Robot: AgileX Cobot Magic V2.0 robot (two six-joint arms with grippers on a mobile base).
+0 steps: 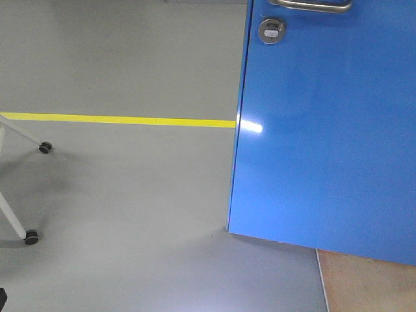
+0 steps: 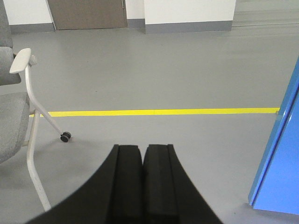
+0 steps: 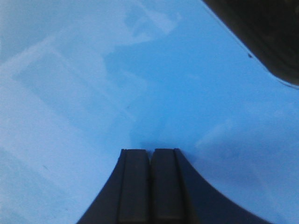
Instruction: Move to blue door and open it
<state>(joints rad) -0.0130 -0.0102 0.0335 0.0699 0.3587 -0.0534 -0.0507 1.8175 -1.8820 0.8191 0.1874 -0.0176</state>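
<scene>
Fingers on both arms are pressed together and hold nothing: the left gripper (image 2: 142,154) hangs over bare grey floor (image 1: 130,195), and the right gripper (image 3: 150,151) faces the blue door (image 1: 325,143) closely, contact unclear. From the front camera the blue door fills your 3 o'clock side, ajar, its lever handle (image 1: 315,6) at 1 o'clock cut by the frame edge, round lock (image 1: 271,30) just below. Risk, as I judge it: your right fingertips skid on that glossy panel rather than push it. Also watch the chair (image 2: 18,116) at your left arm's 9 o'clock if the base swings wide.
</scene>
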